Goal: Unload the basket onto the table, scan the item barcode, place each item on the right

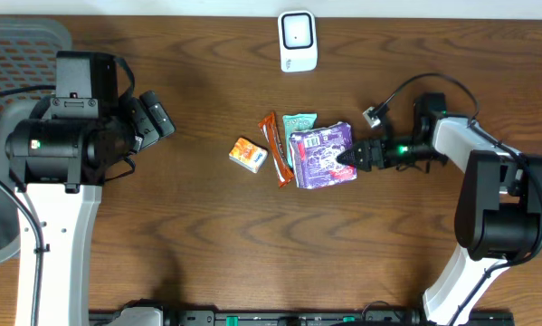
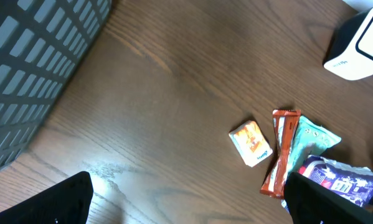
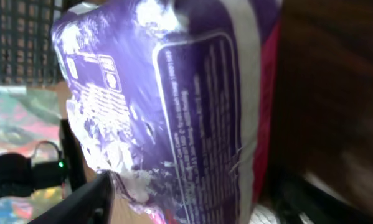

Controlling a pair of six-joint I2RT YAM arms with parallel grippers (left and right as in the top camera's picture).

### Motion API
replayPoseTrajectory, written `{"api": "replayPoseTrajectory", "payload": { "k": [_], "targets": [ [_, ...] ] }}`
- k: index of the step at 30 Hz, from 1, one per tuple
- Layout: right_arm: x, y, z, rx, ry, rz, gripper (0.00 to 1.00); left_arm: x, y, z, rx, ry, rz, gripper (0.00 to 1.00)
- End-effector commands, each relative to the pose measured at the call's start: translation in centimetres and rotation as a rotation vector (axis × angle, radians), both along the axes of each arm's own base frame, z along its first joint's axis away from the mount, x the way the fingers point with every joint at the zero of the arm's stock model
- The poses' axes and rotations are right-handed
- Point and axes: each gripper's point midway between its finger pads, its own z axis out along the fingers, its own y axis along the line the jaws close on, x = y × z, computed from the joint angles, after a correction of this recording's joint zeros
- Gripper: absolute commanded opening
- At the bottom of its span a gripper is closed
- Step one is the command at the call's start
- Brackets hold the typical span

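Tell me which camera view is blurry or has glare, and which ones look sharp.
Overhead: sharp, evenly lit, only soft shadows. Left wrist: table grain and orange box crisp; its own dark fingers at the bottom edge are soft. Right wrist: purple packet fills the frame, glare whitening its crinkled top, right side dark and smeared.

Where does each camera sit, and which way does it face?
Overhead: fixed above the table, facing straight down; left arm and right arm show, the right end effector at the purple packet.
Left wrist: on the left arm, looking obliquely across the table toward the white scanner; the left end effector's fingers at the bottom.
Right wrist: very close to the purple packet, which fills the picture; the right end effector's fingers at the bottom.
Shared: all three show the purple packet.
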Motion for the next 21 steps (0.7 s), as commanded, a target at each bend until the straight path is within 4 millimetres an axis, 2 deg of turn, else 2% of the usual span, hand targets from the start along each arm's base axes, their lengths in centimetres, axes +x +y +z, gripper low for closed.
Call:
{"api": "replayPoseTrajectory", "payload": {
  "k": [1,5,9,13,16,19,21],
  "targets": [
    [-0.7,1.0,0.2,0.078,-0.010,0.017,0.61,0.0,0.3,0.0,0.018,0.004,-0.002,0.98],
    [0.0,1.0,0.4,0.085,0.047,-0.037,0.01,0.0,0.3,0.0,0.018,0.004,-0.002,0.98],
    [1.3,1.0,1.7,0.084,0.064,-0.071,0.01,0.0,0.3,0.0,0.018,0.004,-0.002,0.98],
    [3.2,0.0,3.5,-0.018,0.063,-0.130,0.01,0.0,0.3,0.0,0.018,0.004,-0.002,0.98],
    [4.4,-2.0,5.3,-0.221,0.056,-0.234,0.01,0.0,0.3,0.0,0.018,0.004,-0.002,0.98],
    [4.8,-4.1,7.8,-0.409,0.009,-0.340,0.01,0.0,0.3,0.0,0.018,0.004,-0.002,0.98],
    [4.6,-6.6,9.6,-0.597,-0.005,-0.487,0.01,0.0,0.3,0.0,0.018,0.004,-0.002,0.98]
  ]
}}
